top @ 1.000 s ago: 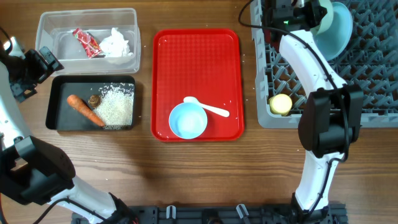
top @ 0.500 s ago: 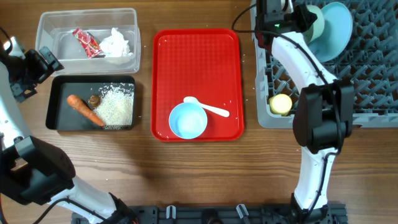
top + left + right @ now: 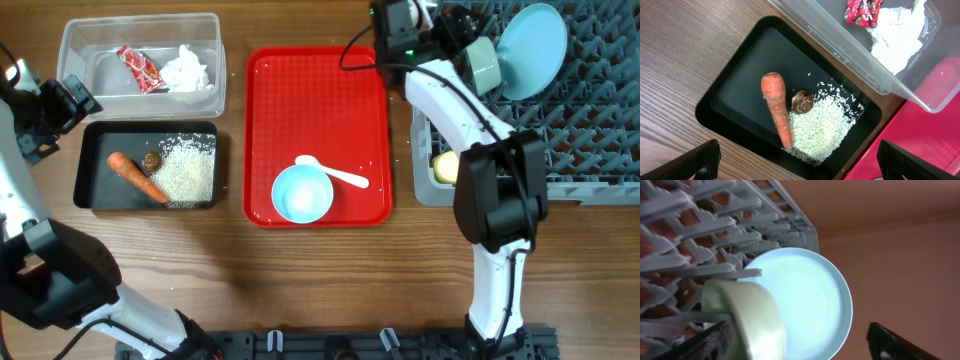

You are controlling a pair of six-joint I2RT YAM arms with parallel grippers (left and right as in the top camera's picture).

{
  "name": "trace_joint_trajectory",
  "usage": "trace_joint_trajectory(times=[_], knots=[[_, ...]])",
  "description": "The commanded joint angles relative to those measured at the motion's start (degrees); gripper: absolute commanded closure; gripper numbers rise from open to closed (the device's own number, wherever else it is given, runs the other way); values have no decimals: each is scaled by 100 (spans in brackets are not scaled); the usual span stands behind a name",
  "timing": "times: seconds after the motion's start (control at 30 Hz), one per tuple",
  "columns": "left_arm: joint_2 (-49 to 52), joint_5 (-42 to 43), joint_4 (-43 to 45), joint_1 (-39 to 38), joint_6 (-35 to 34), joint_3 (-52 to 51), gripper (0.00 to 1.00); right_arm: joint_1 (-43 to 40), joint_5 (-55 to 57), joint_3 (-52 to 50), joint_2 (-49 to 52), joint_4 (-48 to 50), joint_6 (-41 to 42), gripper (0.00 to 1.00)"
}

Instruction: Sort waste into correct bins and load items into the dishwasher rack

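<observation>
The right gripper (image 3: pixel 802 344) is hanging spread and empty by the green bowl (image 3: pixel 757 325) (just beside the plate (image 3: pixel 810 295), far right); bumping it could tip both over.

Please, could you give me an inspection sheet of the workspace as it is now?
Surface: wooden table.
Job's things: red wrapper, tissue in clear tub; carrot, brown lump, rice in black tray; plate, green bowl, yellow cup in rack; light-blue bowl, spoon on red tray.
Clutter: nothing seen.
Grippers: left gripper beside the bins, jaws open, empty; right gripper at the rack's edge, jaws open.
Cables: black cable loops beside right gripper.
Surroundings: nothing seen.
</observation>
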Motion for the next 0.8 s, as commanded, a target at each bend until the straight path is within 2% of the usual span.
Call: trace_joint_trajectory(times=[0.0,0.1,0.33,0.4,0.47,0.5,0.6,0.63,0.77], knots=[[-157,11,-2,0,-9,37,0,92,111,-44,52,28,-136,5],[-157,9,-2,0,-9,37,0,131,149,-39,-48,63,-125,2],[-157,9,-2,0,-9,37,0,162,140,-39,-671,647,-74,1],[-157,11,-2,0,-11,37,0,219,118,-39,-870,627,284,2],[-157,11,-2,0,-9,37,0,367,-205,-39,-1069,321,994,2],[-157,9,-2,0,-9,37,0,494,-776,-39,-1156,-94,1344,1],[-157,9,-2,0,-9,37,0,861,-3405,-39,-1263,-1381,2057,0],[-157,11,-2,0,-9,37,0,994,-4745,-39,-1261,-1808,2236,0],[-157,9,-2,0,-9,37,0,1250,-8509,-39,-1259,-2472,2299,1]])
